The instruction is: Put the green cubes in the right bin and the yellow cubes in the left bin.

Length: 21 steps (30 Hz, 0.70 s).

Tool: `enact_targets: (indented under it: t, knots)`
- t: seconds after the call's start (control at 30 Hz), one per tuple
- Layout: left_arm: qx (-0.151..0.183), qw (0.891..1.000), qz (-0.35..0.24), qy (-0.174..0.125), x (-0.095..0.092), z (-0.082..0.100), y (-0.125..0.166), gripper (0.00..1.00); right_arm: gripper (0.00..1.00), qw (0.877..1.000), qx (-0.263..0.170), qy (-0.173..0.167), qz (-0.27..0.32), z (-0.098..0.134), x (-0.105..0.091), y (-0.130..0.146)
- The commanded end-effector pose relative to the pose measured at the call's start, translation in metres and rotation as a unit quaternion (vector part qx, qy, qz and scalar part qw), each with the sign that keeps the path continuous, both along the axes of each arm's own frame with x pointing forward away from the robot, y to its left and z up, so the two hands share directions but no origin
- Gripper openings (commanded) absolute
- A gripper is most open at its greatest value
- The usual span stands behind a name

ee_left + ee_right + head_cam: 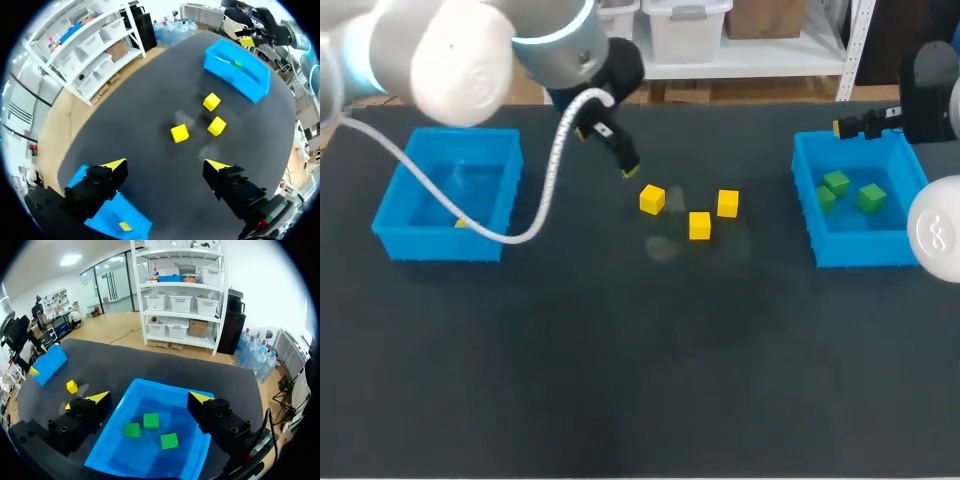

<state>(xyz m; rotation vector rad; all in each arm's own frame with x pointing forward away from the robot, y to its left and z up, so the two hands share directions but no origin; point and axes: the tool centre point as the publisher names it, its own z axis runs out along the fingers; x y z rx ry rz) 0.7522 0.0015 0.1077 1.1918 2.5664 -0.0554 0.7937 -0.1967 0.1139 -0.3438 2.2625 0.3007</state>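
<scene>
Left gripper (625, 168) spread & empty, just short of the loose yellow cubes (699, 225).
Head view: nearest yellow cube (652, 199) sits close at the left gripper's 4–5 o'clock; the other two lie beyond, ~4 o'clock. In the left wrist view it's dead ahead, btw the finger lines. Cubes, so no long axis to mind. Left bin (390, 225) is at 8–9 o'clock w/ one yellow inside. Right gripper (150, 397), fingers apart & holding nothing, hangs over the right bin (120, 402), where 3 green cubes (151, 420) lie. It's well apart from the yellows, so I judge the left arm should take this pick.
</scene>
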Motion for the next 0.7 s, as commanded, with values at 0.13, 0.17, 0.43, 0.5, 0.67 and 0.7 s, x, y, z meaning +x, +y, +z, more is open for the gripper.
enact_targets:
  t: [0.13,0.17,0.43,0.5,0.67,0.7]
  knots:
    - [0.032,0.998,0.007,0.054,0.014,-0.020,-0.040,1.00,1.00,1.000,-0.001,0.000,-0.001,0.000,0.000,0.000]
    - [0.032,0.998,0.009,0.060,0.015,-0.022,-0.043,1.00,1.00,1.000,-0.001,0.000,-0.001,0.000,0.000,0.000]
    - [0.050,0.994,0.003,0.094,0.010,-0.046,-0.056,1.00,1.00,1.000,-0.001,0.000,-0.001,0.000,0.000,0.000]
    - [0.056,0.993,0.000,0.103,0.008,-0.054,-0.058,1.00,1.00,1.000,-0.001,0.000,-0.001,0.000,0.000,0.000]
    - [0.075,0.991,-0.002,0.113,0.004,-0.070,-0.062,1.00,1.00,1.000,-0.001,0.000,-0.001,0.000,0.000,0.000]
    - [0.078,0.990,0.000,0.115,0.004,-0.073,-0.062,1.00,1.00,1.000,-0.001,0.000,-0.001,0.000,0.000,0.000]
